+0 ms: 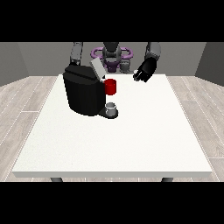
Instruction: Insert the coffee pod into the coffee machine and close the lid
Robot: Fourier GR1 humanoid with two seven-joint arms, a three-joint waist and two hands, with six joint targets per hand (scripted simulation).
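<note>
no readable text, labels, brands or numbers anywhere: none on the coffee machine (83, 94), nor on the table (131, 140).

A white table (131, 144) stands on a pale wood-plank floor (26, 105).

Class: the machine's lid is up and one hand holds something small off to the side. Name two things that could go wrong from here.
1. The hand at the view's right is away from the coffee machine; whatever it holds could slip on the way there.
2. The raised lid stands beside the opening; an approaching hand might knock it.
</note>
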